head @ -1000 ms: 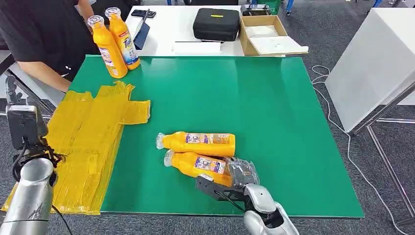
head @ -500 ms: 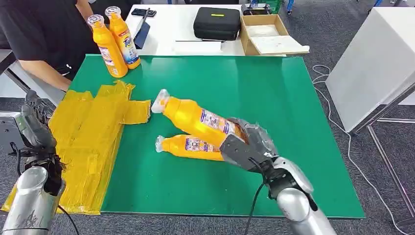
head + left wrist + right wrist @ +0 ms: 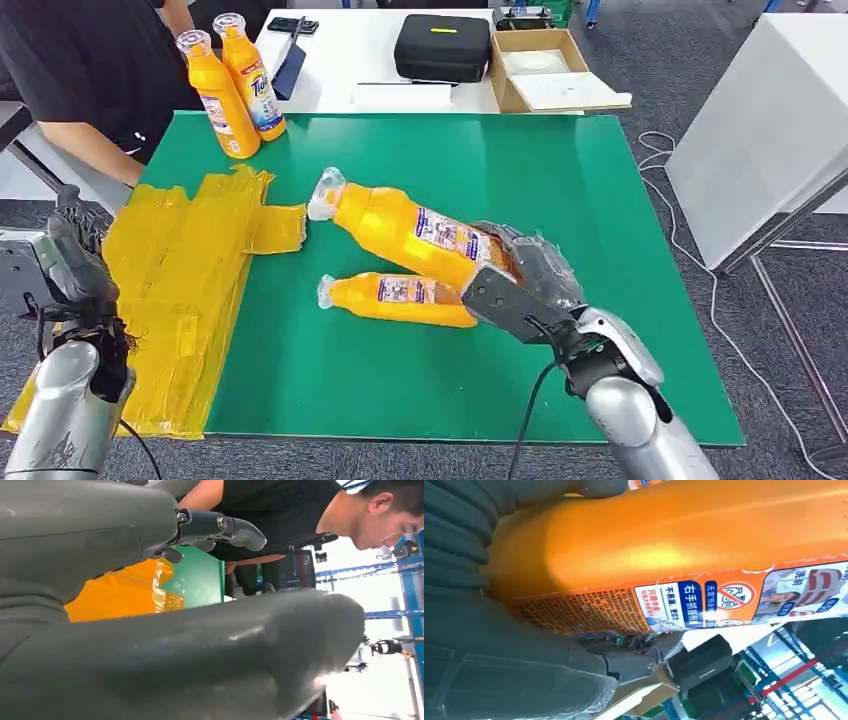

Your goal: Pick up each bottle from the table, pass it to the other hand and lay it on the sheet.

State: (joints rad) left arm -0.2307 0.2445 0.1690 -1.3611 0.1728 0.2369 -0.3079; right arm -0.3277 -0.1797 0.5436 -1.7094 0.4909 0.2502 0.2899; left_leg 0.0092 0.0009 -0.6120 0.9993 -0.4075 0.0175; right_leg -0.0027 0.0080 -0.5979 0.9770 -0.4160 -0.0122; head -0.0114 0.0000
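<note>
Pick-up step: the right hand (image 3: pixel 520 285) grips one bottle (image 3: pixel 405 229) by its base, lifted above the second bottle (image 3: pixel 398 296) on the bench (image 3: pixel 560 180). Next comes the handover: the left hand (image 3: pixel 70 270), fingers loosely apart and holding nothing, waits beyond the sheet (image 3: pixel 175 290).

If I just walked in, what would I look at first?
Probably the big orange bottle that the right robot hand holds tilted in the air above the green table, cap toward the crinkly yellow sheet on the left. Another orange bottle lies on the table just below it, and two more stand at the far left corner, beside a person in black.
</note>
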